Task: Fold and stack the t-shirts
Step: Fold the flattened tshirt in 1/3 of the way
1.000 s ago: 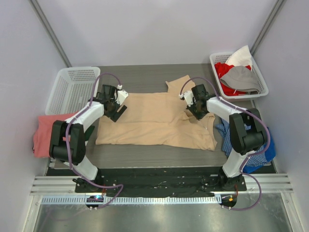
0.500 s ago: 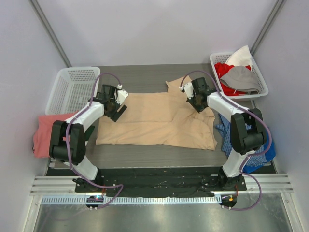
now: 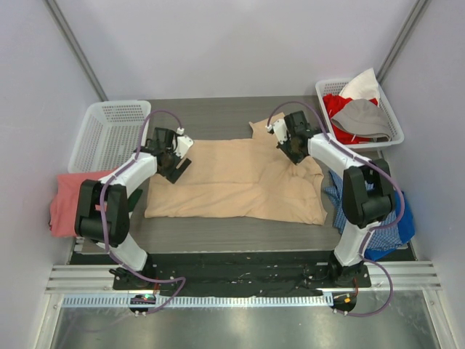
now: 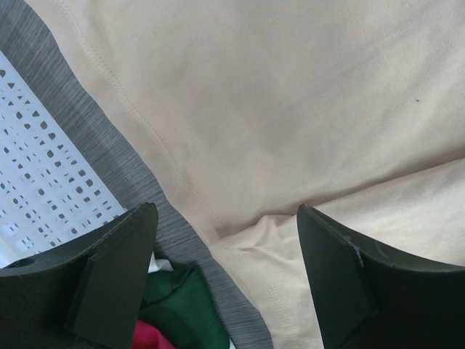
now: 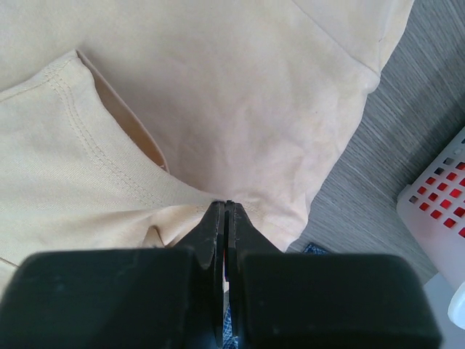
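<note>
**A:** Several shirts are in sight. Which one is in hand?

**B:** The tan shirt (image 3: 232, 182). It lies spread across the desk (image 3: 218, 113), with a lengthwise crease through its middle, so I judge the fold begun but far from done. The pink shirt (image 3: 65, 203) sits heaped past the desk's left edge, partly hidden by the left arm and not yet stacked.

**A:** And the fingers?

**B:** The right fingers (image 5: 227, 211) are pressed together, pinching a pucker of tan cloth just beside a stitched hem at the shirt's far right corner. The cloth gathers toward their tips. The left fingers (image 3: 176, 167) stand wide apart above the shirt's left edge, where the hem meets the bare desk near the white basket (image 3: 109, 134). Nothing sits between them, and I cannot tell whether they touch the cloth below.

**A:** What does the next move call for?

**B:** As I read it, the right arm should carry its pinched corner inward over the body and lay it flat before letting go. The left fingers would need to drop and close on the hem, so that the shirt does not drag across the desk.
</note>
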### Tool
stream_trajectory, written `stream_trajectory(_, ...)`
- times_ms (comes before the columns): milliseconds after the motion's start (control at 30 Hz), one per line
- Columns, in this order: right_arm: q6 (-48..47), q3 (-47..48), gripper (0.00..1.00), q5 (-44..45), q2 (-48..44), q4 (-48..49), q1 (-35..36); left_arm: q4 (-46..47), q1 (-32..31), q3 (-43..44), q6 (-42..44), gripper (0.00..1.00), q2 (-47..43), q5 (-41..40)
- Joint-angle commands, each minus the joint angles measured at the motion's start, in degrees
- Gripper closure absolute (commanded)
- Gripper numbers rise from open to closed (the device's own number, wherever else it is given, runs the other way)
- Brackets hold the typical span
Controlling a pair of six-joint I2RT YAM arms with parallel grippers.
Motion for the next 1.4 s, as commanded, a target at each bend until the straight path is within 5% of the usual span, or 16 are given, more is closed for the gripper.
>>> stream_trajectory(0, -0.2, 2.9, 0.99, 2.1, 1.5, 0.7, 0.5, 1.8, -0.1, 0.0, 0.3, 0.17, -0.3, 0.0)
stream_trajectory(733, -3.1, 8.2, 0.99, 9.4, 5.3, 1.9, 0.8, 2.0, -0.1, -1.1, 0.2, 0.17, -1.2, 0.2)
stream_trajectory(833, -3.1, 7.8, 0.86, 10.8, 6.3, 2.0, 0.7, 2.0, -0.1, -1.1, 0.2, 0.17, -1.3, 0.3)
stream_trajectory(900, -3.2, 6.8, 0.66, 11.6, 6.4, 2.1, 0.8, 1.9, -0.1, -1.0, 0.3, 0.17, -1.3, 0.3)
stream_trajectory(1067, -3.3, 4.4, 0.5, 12.5, 5.0, 3.5, 0.8, 1.8, -0.1, -0.8, 0.2, 0.17, -1.6, 0.3)
stream_trajectory(1367, -2.1, 6.0, 0.47, 14.2, 3.6, 5.7, 0.6, 2.1, -0.1, 0.9, -1.6, 0.17, -1.4, 0.4)
